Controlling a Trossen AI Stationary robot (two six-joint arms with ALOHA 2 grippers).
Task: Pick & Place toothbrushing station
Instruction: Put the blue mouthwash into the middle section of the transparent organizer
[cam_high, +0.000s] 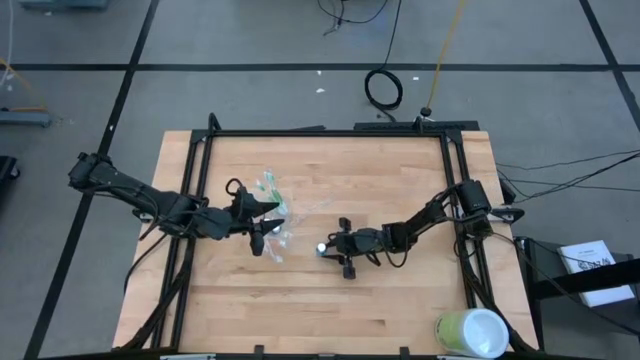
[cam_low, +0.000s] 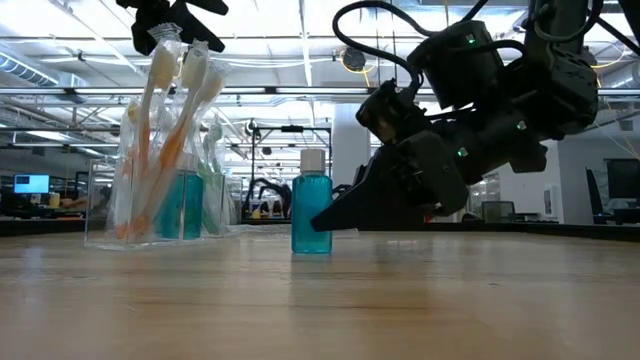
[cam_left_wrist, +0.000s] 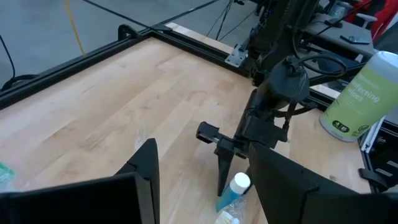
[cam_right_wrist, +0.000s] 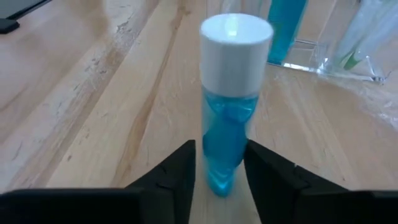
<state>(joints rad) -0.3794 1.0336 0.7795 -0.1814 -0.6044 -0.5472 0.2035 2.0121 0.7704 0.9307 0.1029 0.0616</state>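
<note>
Straddling a small blue white-capped tube (cam_right_wrist: 227, 93) standing upright at table centre, the right gripper (cam_right_wrist: 219, 171) has its dark fingers parted, one either side, not visibly pressing it. At the tube's nine o'clock, the left gripper (cam_high: 268, 222), fingers spread, hovers over the small clear plastic cup (cam_low: 165, 170) holding thin toothbrushes (cam_low: 195, 120) and another blue tube.

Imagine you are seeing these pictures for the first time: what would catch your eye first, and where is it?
A small blue bottle with a white cap stands upright mid-table, between the open fingers of the right gripper. Close beside it, a clear cup holds toothbrushes and more blue bottles, with the left gripper open over it. A large pale green wipes canister sits at the table's near right corner.
</note>
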